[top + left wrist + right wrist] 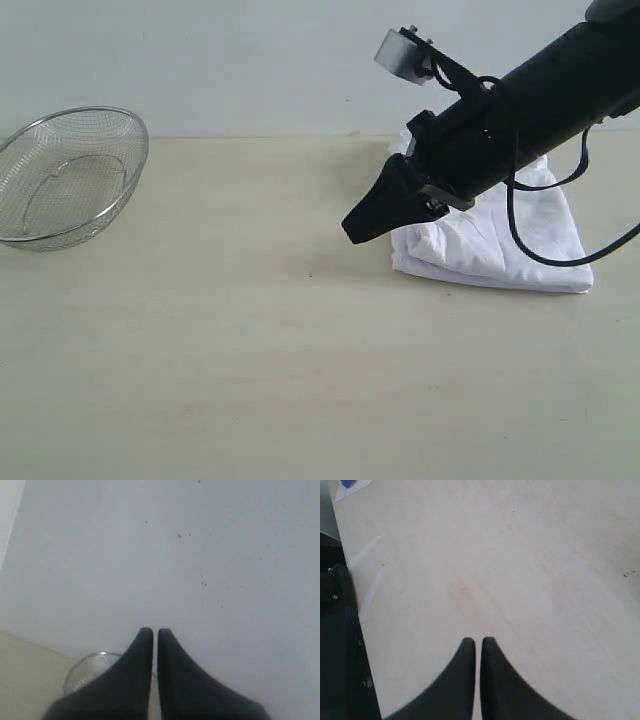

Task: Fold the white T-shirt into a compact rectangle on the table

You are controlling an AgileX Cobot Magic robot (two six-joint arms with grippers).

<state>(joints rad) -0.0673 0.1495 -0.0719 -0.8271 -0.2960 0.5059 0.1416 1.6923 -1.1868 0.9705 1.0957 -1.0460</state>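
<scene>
The white T-shirt (pixel 500 245) lies in a folded, wrinkled bundle on the table (pixel 250 350) at the right. No red band shows on it. My right gripper (pixel 352 232) hangs well above the table at the bundle's left edge, shut and holding nothing. In the right wrist view its tips (pixel 478 641) are together over bare tabletop (pixel 520 555), and the shirt is out of that view. My left gripper (pixel 155 631) is shut and empty and faces a pale wall. It does not appear in the exterior view.
A wire-mesh metal bowl (pixel 70 175) sits at the table's far left. Its rim (pixel 87 672) also peeks out below my left gripper's fingers. In the right wrist view the table's edge runs beside a dark frame (pixel 340 630), and a small blue item (pixel 348 483) lies far off.
</scene>
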